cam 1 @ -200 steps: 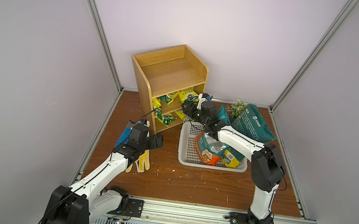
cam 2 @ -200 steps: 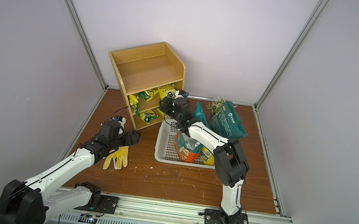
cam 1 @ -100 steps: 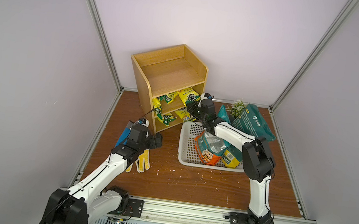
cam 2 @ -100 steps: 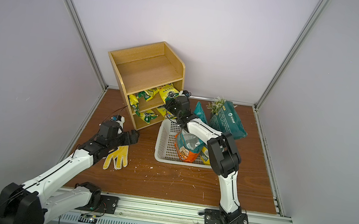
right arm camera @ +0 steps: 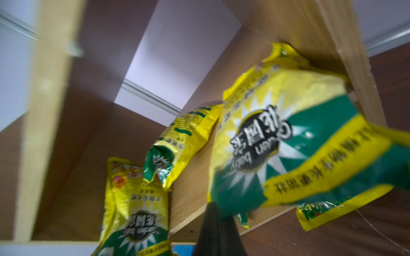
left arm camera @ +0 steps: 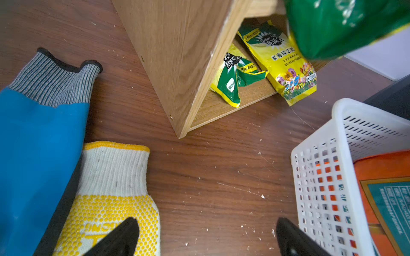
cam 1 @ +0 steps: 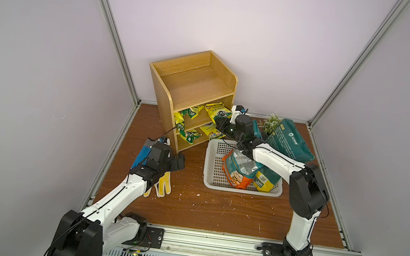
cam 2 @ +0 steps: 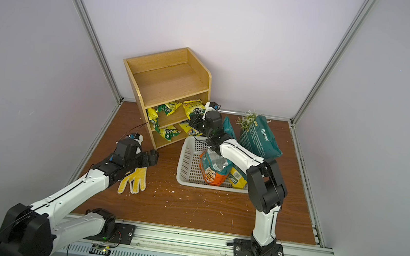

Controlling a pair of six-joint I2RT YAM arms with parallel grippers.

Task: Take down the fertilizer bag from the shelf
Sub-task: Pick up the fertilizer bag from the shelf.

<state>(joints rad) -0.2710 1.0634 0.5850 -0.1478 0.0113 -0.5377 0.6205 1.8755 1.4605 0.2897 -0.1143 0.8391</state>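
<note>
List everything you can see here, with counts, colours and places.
shelf: one, light-brown wood, back corner.
fertilizer bags: five, yellow-green, three on middle tier, two on bottom.
basket: one, white, beside shelf.
orange bag: one, in basket.
yellow bag: one, in basket.
teal bag: one, large, behind basket.
plant: one, green, behind basket.
yellow-dotted glove: one, under left arm.
blue glove: one seen, beside it.
left gripper: black, open, by gloves.
right gripper: black, shut on middle-tier fertilizer bag.
</note>
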